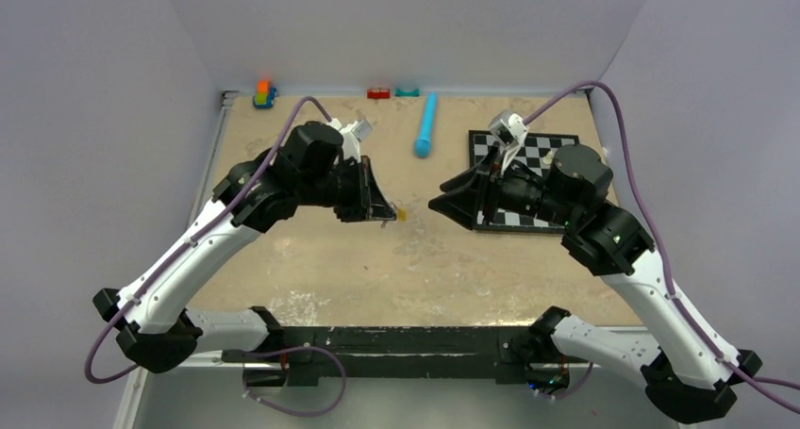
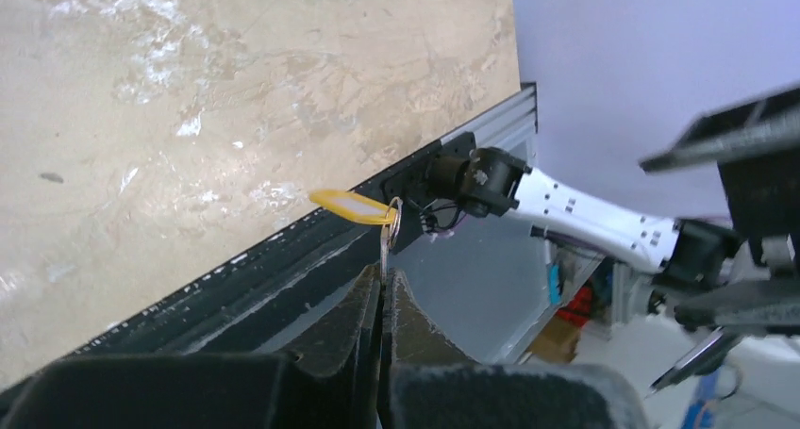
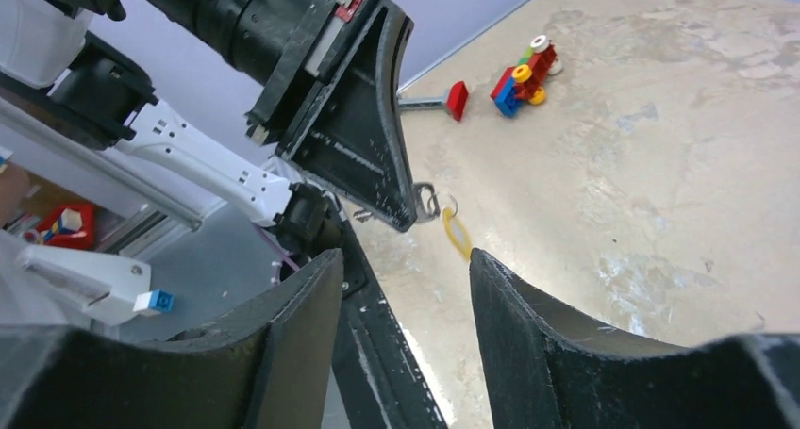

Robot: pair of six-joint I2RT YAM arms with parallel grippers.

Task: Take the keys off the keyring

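above the desk, left pincer pinches a key, keyring and yellow tag sticking out. right pincer gapes empty

This is a robotics lab test cell. At the bottom of the top view a left arm and a right arm are bolted to a black rail. The scuffed beige bench is boxed in by plain pale walls. A purple cable trails at upper right, and toy blocks sit at upper left.
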